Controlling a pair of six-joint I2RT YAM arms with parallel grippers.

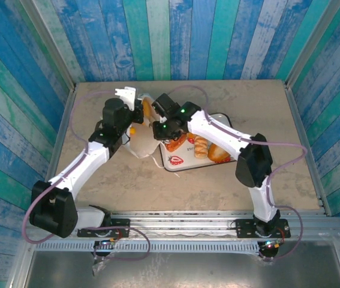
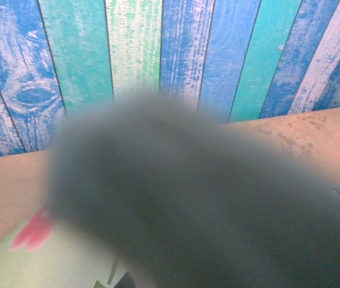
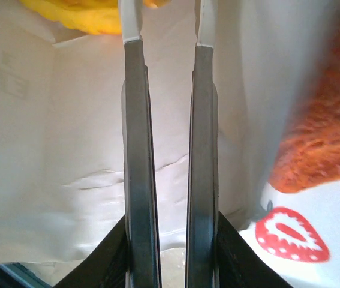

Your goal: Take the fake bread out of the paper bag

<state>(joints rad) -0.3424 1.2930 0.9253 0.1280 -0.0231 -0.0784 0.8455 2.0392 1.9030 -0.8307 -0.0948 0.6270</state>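
The paper bag [image 1: 135,146] lies on the counter [image 1: 265,108] at upper centre of the top view, just left of a white strawberry-print tray [image 1: 184,163]. Some of the fake bread [image 1: 201,146] rests on the tray: golden and brown loaves side by side. An orange piece [image 1: 147,108] shows at the bag's upper end, between the two arms, and a small yellow piece [image 1: 132,129] shows lower down beside the bag.

The left claw [image 1: 137,115] sits against the bag's upper part. It is closed; whether it pinches the paper I cannot tell, since its wrist camera gives a dark blur before the plank wall [image 2: 134,48].

The right claw [image 1: 159,131] hangs at the seam between bag and tray. Its wrist view shows the jaws narrow and parallel, a slim gap between them, over white bag paper [image 3: 68,150]. Yellow bread [image 3: 92,15] lies at the upper left by the fingertips [image 3: 131,24], and a reddish-brown loaf [image 3: 331,120] lies at the right above a printed strawberry [image 3: 289,234]. Whether the jaws grip anything I cannot tell.
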